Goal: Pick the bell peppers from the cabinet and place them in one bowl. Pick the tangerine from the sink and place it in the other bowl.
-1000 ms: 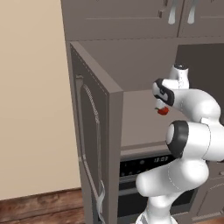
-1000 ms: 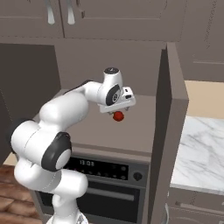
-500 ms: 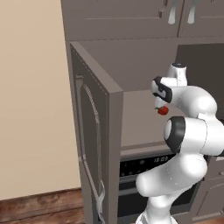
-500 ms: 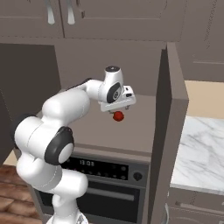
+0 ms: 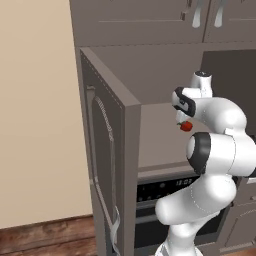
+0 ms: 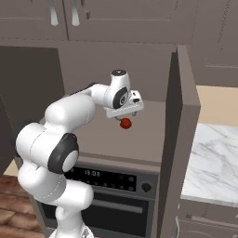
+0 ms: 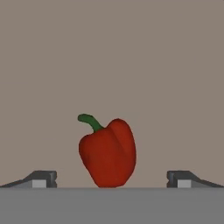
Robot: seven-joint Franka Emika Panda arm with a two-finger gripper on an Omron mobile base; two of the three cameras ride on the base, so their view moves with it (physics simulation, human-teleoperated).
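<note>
**Arm poised over a pepper in the cabinet niche**

The gripper (image 7: 111,179) hangs with its jaws spread wide, a red bell pepper (image 7: 108,152) between the fingertips, apparently untouched. It lies on the shelf of the cabinet (image 6: 139,139), above the black oven (image 6: 107,195), the hinged door (image 5: 107,165) swung open.

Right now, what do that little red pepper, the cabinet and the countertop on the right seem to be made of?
Bell pepper: smooth, waxy red skin with soft highlights and a green stem. Cabinet: probably matte grey-brown wood, faint grain. Countertop: looks like polished white marble, grey veining.
</note>
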